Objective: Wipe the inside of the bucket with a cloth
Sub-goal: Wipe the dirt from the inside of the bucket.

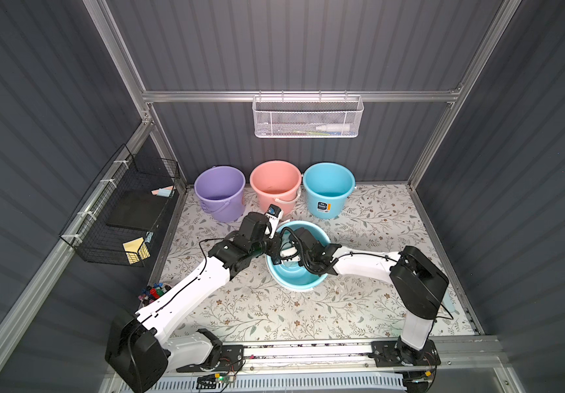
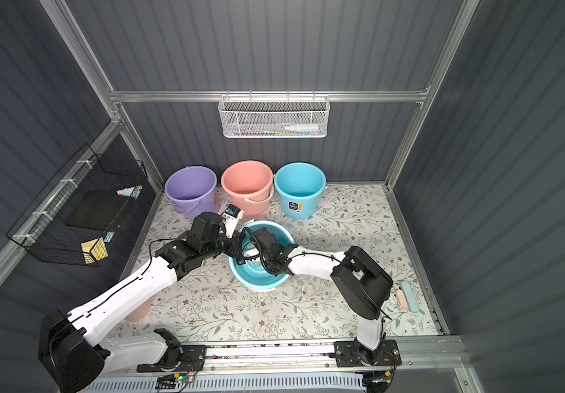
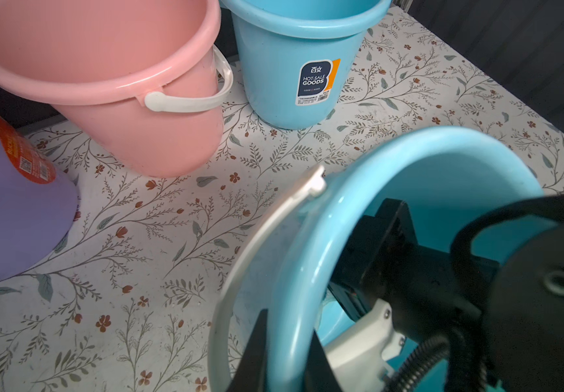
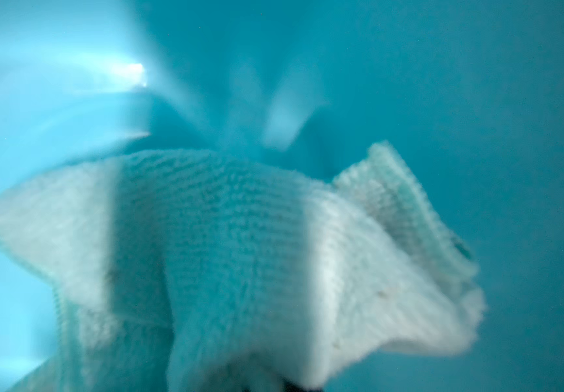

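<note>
Bucket: the light-blue bucket sits tilted at the middle of the table. Its white handle hangs loose outside the rim.
Cloth: a white knitted cloth is bunched inside the bucket, against its blue wall.
Left gripper: the left gripper is clenched on the bucket's rim, one finger outside and one inside.
Right gripper: the right gripper is down inside the bucket, clamped tight on the cloth. Its fingers are hidden under the folds.
Surface: the table has a pale cover printed with leafy sprigs and small brown flowers.
Room: dark grey ribbed walls stand in an aluminium frame. A white mesh basket hangs on the wall behind the bucket, and a black wire rack on the wall to its left.
Behind the bucket: a purple bucket, a pink bucket and a second blue bucket stand upright in a row.
Left wrist view only: a label reading "HOT-SALE GOODS" on the second blue bucket, and an orange sticker on the purple bucket.
Right wrist view only: the cloth's ribbed weave.
Top views: a pink and a pale-blue block lie well to the bucket's right, and a cup of markers stands well to its left. Each shows clearly in a single top view only.
</note>
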You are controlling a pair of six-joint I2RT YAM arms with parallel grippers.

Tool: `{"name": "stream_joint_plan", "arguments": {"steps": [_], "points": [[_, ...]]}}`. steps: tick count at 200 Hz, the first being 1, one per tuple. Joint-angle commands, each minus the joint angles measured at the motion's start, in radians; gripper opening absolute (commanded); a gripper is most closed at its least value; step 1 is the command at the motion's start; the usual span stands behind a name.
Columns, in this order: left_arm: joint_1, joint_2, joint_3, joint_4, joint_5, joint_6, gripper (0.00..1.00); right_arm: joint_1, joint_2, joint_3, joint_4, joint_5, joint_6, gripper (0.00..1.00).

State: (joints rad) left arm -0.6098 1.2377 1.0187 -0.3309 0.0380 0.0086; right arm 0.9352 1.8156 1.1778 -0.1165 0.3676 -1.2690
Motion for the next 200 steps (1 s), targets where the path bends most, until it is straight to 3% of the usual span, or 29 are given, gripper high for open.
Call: {"name": "stream_joint_plan", "arguments": {"steps": [1,40,77,123,146,172,200], "points": [[-0.007,-0.005,-0.001,0.064,0.012,-0.028,0.00,0.005,-0.021,0.084,-0.472,-0.067,0.117,0.00],[-0.010,-0.006,-0.005,0.093,-0.017,-0.027,0.00,0.004,0.001,0.146,-0.739,-0.209,0.221,0.00],[-0.012,0.004,-0.012,0.112,-0.007,-0.021,0.00,-0.007,0.007,0.133,-0.736,-0.403,0.242,0.00],[-0.016,0.023,-0.016,0.140,0.011,-0.015,0.00,-0.022,-0.012,0.086,-0.487,-0.748,0.262,0.00],[-0.019,0.034,-0.022,0.153,0.023,-0.019,0.00,-0.022,-0.010,0.062,-0.324,-0.853,0.318,0.00],[-0.020,0.037,-0.020,0.155,0.029,-0.018,0.00,-0.022,-0.005,0.005,-0.073,-0.866,0.386,0.00],[-0.021,0.040,-0.017,0.150,0.046,-0.013,0.00,-0.022,0.001,-0.073,0.212,-0.746,0.421,0.00]]}}
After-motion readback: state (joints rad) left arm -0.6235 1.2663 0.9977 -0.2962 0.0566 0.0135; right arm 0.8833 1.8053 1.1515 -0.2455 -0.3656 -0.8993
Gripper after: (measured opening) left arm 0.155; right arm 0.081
